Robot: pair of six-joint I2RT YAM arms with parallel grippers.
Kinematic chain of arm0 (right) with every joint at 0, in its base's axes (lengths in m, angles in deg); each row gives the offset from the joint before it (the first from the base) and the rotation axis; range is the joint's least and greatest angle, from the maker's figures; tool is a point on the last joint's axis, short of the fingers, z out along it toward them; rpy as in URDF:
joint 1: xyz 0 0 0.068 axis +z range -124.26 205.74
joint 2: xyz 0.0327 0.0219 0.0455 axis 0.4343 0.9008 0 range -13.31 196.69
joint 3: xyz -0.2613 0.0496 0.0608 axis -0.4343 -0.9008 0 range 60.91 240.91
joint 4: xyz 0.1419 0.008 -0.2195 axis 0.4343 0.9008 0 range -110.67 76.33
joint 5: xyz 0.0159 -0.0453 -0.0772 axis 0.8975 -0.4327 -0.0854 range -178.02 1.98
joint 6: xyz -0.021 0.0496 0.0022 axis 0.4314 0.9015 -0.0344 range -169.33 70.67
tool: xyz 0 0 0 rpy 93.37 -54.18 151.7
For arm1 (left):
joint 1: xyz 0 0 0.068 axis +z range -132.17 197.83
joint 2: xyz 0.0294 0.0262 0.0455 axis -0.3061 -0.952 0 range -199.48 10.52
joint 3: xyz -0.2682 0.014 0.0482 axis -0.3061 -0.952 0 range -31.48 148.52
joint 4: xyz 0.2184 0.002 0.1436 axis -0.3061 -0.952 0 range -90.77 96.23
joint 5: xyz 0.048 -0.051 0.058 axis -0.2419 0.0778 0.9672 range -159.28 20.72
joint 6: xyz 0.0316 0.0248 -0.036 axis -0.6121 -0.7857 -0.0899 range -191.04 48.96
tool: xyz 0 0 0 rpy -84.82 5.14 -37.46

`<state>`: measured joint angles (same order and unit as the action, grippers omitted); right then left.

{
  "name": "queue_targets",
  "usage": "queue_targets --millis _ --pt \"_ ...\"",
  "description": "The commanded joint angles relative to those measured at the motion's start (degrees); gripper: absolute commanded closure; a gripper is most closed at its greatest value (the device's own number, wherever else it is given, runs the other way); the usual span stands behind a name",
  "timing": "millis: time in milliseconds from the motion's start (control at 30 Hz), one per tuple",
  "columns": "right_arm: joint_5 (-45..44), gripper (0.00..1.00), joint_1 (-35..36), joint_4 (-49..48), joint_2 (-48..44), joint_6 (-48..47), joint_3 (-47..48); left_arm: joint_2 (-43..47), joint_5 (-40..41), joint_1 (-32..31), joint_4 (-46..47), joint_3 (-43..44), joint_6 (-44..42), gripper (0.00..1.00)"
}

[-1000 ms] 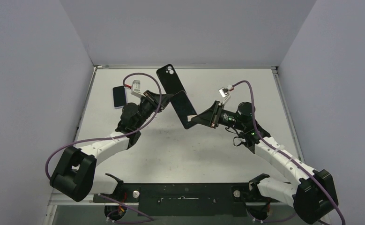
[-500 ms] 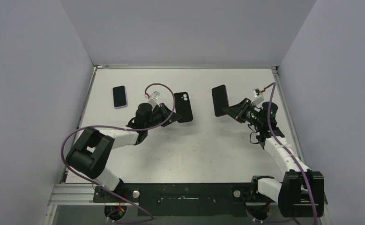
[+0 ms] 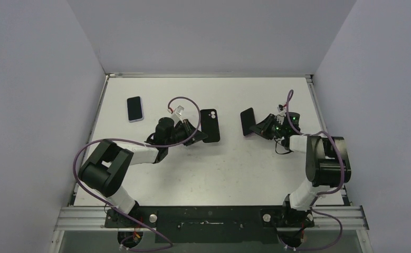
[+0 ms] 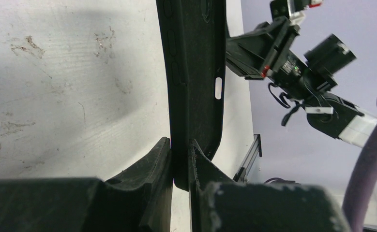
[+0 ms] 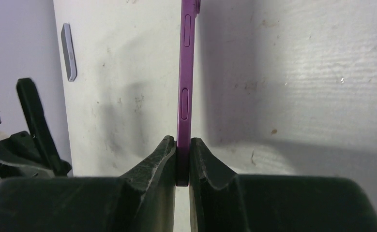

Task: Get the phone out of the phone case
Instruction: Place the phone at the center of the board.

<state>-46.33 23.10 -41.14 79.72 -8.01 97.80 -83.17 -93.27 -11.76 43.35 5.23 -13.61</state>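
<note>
My left gripper (image 3: 198, 135) is shut on the empty black phone case (image 3: 210, 125), holding it low over the table left of centre; the wrist view shows the case's edge (image 4: 193, 72) clamped between my fingers (image 4: 180, 164). My right gripper (image 3: 258, 129) is shut on the purple phone (image 3: 247, 121), dark screen up, at the centre right. The right wrist view shows the phone's purple side (image 5: 184, 72) between the pads (image 5: 182, 159). Case and phone are apart.
A second phone (image 3: 134, 108) with a pale rim lies flat at the far left of the white table (image 3: 203, 168); it also shows in the right wrist view (image 5: 68, 51). Grey walls enclose the table on three sides.
The arms pulled apart, separating phone and case. Both then lowered toward the table, the left with the case, the right with the phone.
</note>
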Motion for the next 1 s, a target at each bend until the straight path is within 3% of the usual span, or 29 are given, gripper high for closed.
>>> queue_targets --millis 0,167,367,600,633,667,700,967 --pt "2.85 1.00 0.02 -13.44 6.00 1.10 5.81 0.68 -2.10 -0.12 5.71 -0.42 1.11 1.00" --pt "2.89 0.98 0.59 -17.56 13.96 4.24 8.46 1.11 -1.24 -0.12 5.54 -1.16 0.92 1.00" --pt "1.64 0.71 0.82 -16.39 18.19 4.52 9.93 -0.90 -1.31 -0.46 5.85 -0.10 0.73 1.00" --pt "-2.54 0.34 0.58 -6.77 15.85 -0.68 9.14 -3.37 -1.60 -0.73 6.60 1.23 1.14 1.00" --pt "-3.79 0.25 0.49 -4.41 14.85 -2.03 9.02 -3.54 -1.67 -0.72 6.64 1.30 1.11 1.00" --pt "-4.94 0.04 0.43 -2.19 13.50 -3.29 8.98 -3.72 -1.75 -0.80 6.72 1.32 1.15 1.00" --pt "-6.28 0.01 0.32 0.29 12.44 -4.63 8.92 -3.82 -1.76 -0.87 6.93 1.42 1.25 1.00" --pt "-9.86 0.00 0.82 10.06 4.02 -10.45 6.26 -4.86 -2.26 -1.99 8.58 1.03 2.58 1.00"
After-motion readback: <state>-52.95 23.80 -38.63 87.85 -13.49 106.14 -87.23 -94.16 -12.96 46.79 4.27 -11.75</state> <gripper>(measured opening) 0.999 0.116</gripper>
